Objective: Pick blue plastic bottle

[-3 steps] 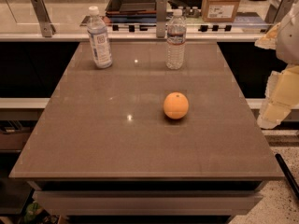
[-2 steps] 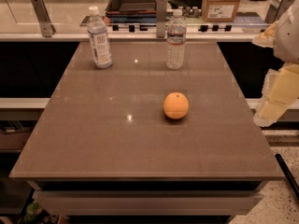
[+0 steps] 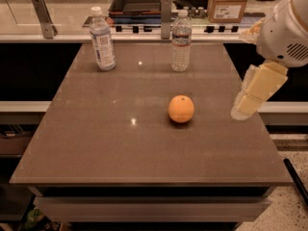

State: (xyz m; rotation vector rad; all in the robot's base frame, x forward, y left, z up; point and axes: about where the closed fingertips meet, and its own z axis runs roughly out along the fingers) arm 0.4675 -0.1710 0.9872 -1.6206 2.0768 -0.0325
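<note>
The gripper (image 3: 246, 104) hangs just off the right edge of the table (image 3: 110, 158), level with the orange (image 3: 181, 109); it is wide open. Open tabletop lies between it and the blue plastic bottle (image 3: 102, 40), upright near the far left edge. It is bluish-tinted, white-capped and tall-labelled, well apart from the clear ribbed bottle (image 3: 181, 42).

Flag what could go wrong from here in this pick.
The tool hangs at the right edge of the table, far from the blue plastic bottle at the back left. Its path may cross the orange or the clear bottle and knock either; it might grab the clear bottle by mistake.
</note>
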